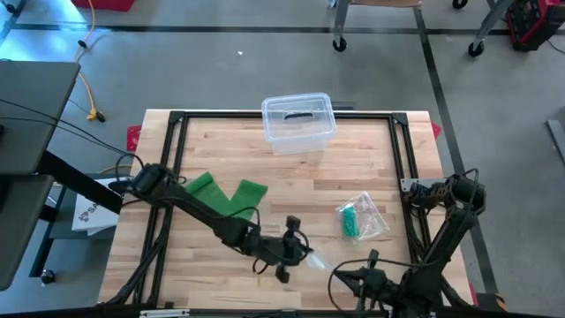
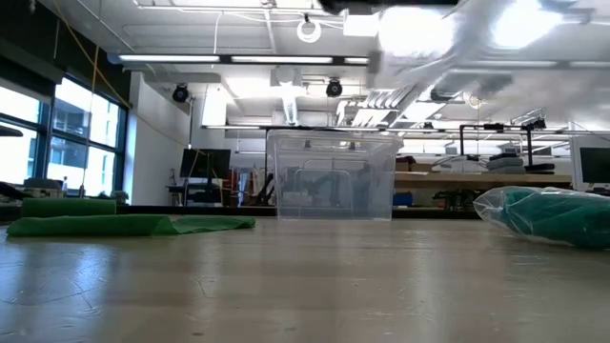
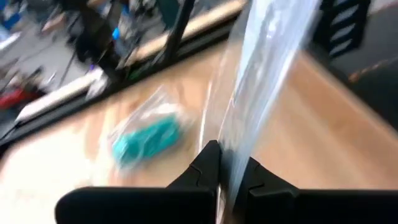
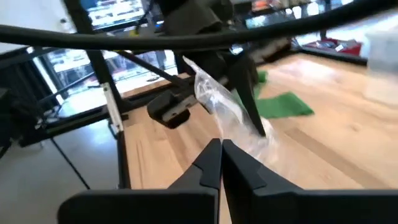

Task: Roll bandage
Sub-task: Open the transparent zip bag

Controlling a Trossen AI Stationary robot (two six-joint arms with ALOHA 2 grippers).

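Green bandage (image 1: 225, 196) lies partly unrolled on the table's (image 1: 353, 177) left half from above, well apart from my left gripper (image 1: 296, 252), which is near the front edge clamped on a clear plastic wrapper (image 1: 315, 260). My left wrist camera shows that film (image 3: 261, 74) pinched between my fingers (image 3: 208, 165). My right wrist camera shows my right gripper (image 4: 221, 155) pressed together on nothing; I judge I should shed the film before rolling.

A clear lidded container (image 1: 298, 122) is seen at the far edge of the wooden table (image 1: 353, 177), with a green bandage (image 1: 227, 193) laid out at the left. A bagged green roll (image 1: 360, 217) is seen toward the right. The left gripper (image 1: 296, 250) is pinched on a clear wrapper (image 1: 314, 259) near the front edge, and the right gripper (image 1: 342, 280) is moving near the front, just right of centre.
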